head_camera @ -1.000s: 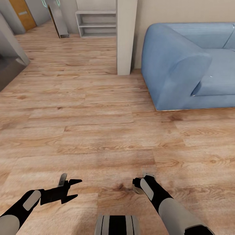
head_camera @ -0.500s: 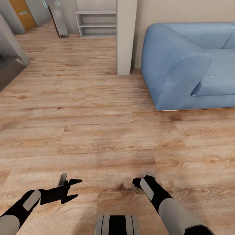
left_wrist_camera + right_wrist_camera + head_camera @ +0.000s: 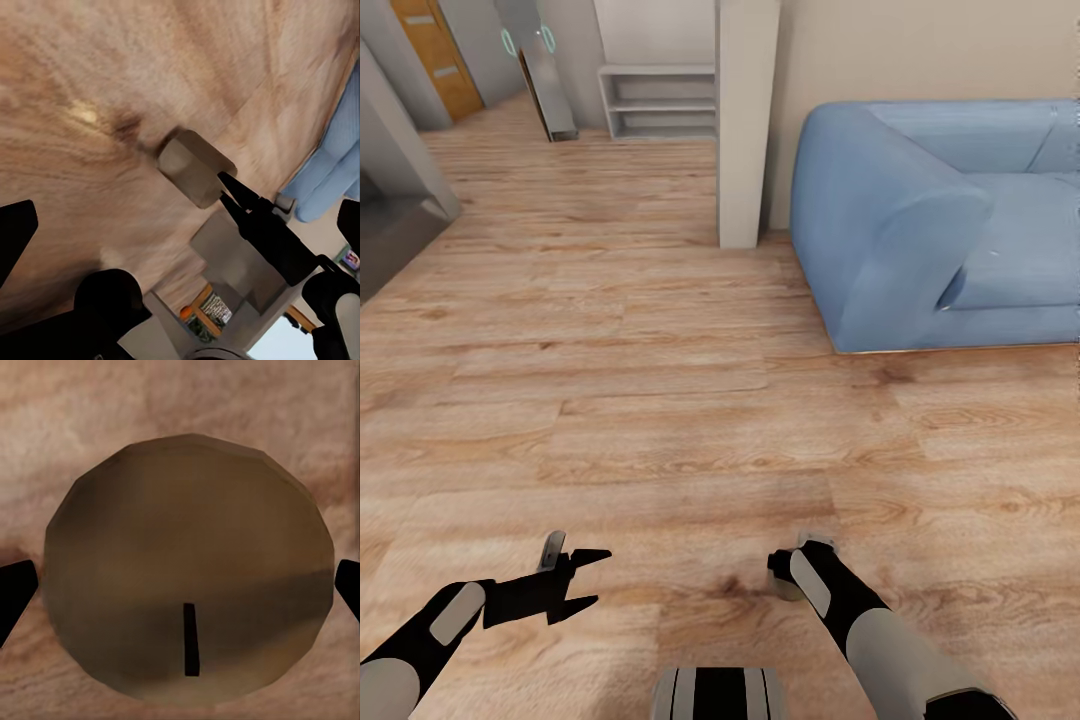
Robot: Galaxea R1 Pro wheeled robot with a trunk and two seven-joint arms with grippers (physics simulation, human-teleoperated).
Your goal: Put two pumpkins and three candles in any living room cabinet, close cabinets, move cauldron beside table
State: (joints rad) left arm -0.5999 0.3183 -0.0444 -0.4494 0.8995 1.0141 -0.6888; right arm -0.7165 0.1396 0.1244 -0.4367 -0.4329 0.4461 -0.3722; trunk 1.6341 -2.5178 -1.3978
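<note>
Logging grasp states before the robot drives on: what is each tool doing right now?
Left tool: open, empty.
Right tool: shut on a candle.

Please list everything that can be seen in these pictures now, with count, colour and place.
sofa: one, blue, far right against the wall
pillar: one, pale grey, just left of the sofa
shelf: one, grey, low, by the far wall left of the pillar
door: one, orange, far left corner
floor: light brown wood planks, all across
candle: one, grey-beige with a dark wick, between the right hand's fingers, above the floor
left hand: black, open, holding nothing, low at the left
right hand: black, at the candle, low at the right
</note>
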